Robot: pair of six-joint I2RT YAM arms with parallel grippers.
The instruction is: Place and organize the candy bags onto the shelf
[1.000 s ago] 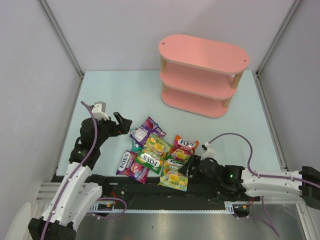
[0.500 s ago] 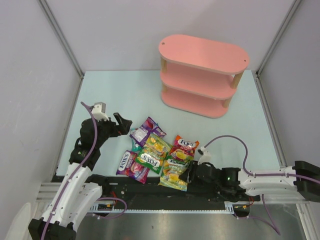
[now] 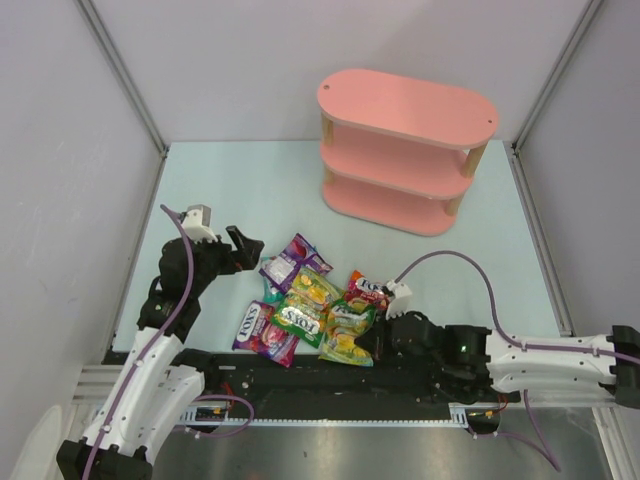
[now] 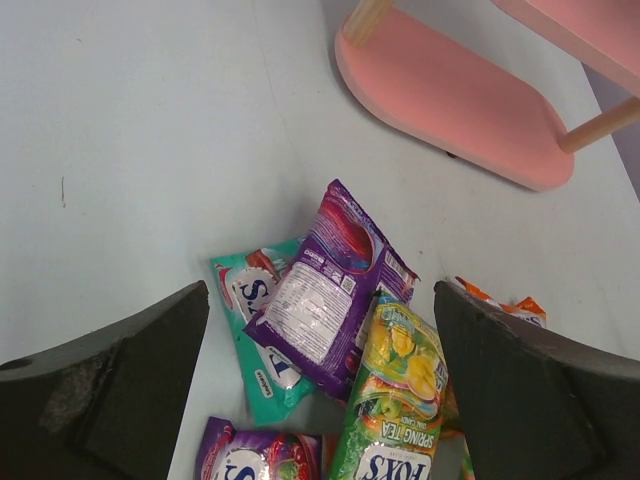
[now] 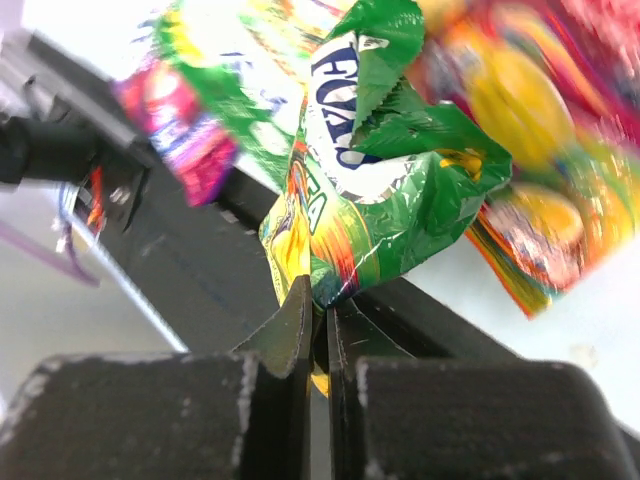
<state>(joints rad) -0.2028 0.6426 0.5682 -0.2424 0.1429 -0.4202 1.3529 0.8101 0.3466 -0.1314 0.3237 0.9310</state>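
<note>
Six bags [image 3: 310,305] are heaped together at the near edge of the table [image 3: 250,190], between the two arms and well apart from the shelf [image 3: 405,105], which stands at the far right with all three pink boards bare. The left gripper [image 3: 245,252] hovers at the left end of the heap with its fingers spread wide, holding nothing; from its wrist view the gap between them frames the purple bag [image 4: 330,290], which lies white panel up, partly over the teal bag [image 4: 250,335]. Just nearer than those lies the Spring Tea bag [image 4: 395,400], green and yellow, and left of it the magenta bag [image 4: 250,462] at the table's edge. The orange bag [image 3: 368,292] sits at the right side of the heap, touching its neighbours. The right arm lies low along the near edge, and the right gripper [image 5: 320,310] has its fingers pressed together on a corner of the green bag [image 5: 390,210], the foil crumpled and bunched above the pinch. That bag is at the near right corner of the heap [image 3: 347,340], partly over the black rail that runs along the table front. Whether it is lifted off the surface I cannot tell.
</note>
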